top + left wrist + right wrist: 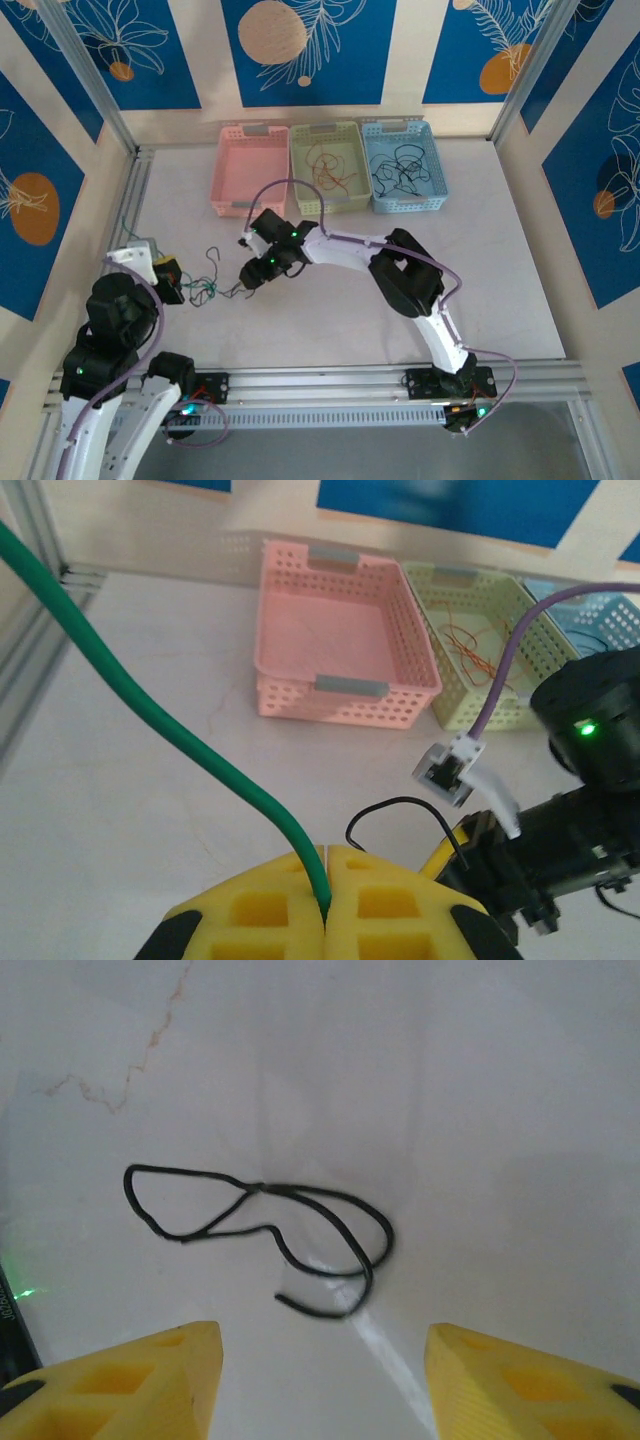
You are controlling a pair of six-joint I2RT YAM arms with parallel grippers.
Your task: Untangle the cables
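The left gripper (327, 885) has its jaws closed on a green cable (180, 735), which rises from between the yellow pads (250, 880) and runs off to the upper left. The right gripper (320, 1380) holds its jaws wide apart over the tabletop (500, 1110). A looped black cable (262, 1187) lies flat just ahead of them, in line with the gap and untouched.
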